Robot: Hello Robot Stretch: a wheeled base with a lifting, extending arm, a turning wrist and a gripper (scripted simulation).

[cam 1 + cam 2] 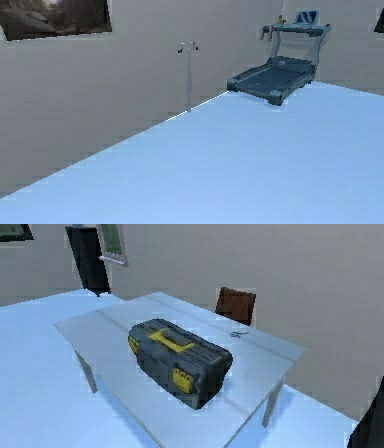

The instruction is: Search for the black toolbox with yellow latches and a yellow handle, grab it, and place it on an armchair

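In the arm side view a black toolbox (pixel 180 360) with a yellow handle and yellow latches lies on a pale grey table (pixel 110 324), near the table's middle and lined up with its long edges.
A brown chair (pixel 236 305) stands at the table's far side. A dark stand (pixel 90 259) and a window (pixel 113 241) are at the back left. In the forward view a treadmill (pixel 277 68) stands by the far wall, a thin drip stand (pixel 188 75) left of it, a picture (pixel 55 17) on the wall.
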